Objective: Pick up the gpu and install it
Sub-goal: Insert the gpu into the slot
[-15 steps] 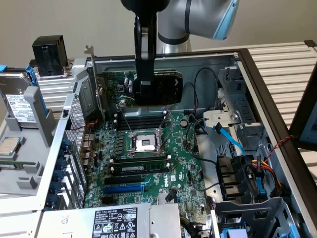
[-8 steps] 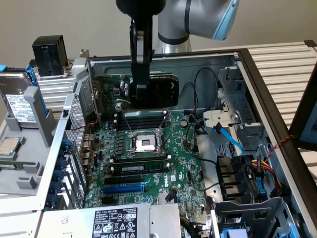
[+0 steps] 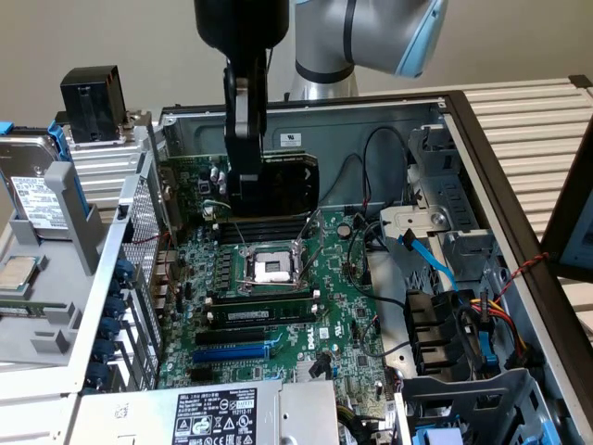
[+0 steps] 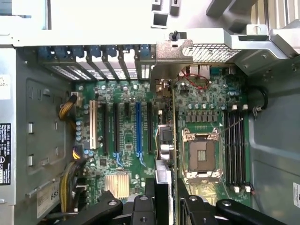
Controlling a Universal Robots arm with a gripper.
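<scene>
Jaws are shut on the gpu (image 3: 289, 184): you've got it by its top edge, card upright. It hangs over the motherboard (image 3: 278, 315), between the CPU socket (image 3: 271, 267) and the blue slot. Can't tell if it touches the board. From the wrist view the gpu is edge-on beside the socket, bracket end toward the slot covers (image 4: 108, 58). The blue slot (image 3: 232, 352) sits nearer you and the PSU (image 3: 208, 413) nearest. A hard drive (image 3: 37, 199) lies outside the case at the exterior view's left.

A plain beige wall (image 3: 111, 37) stands behind a white slatted tabletop (image 3: 528, 120).
</scene>
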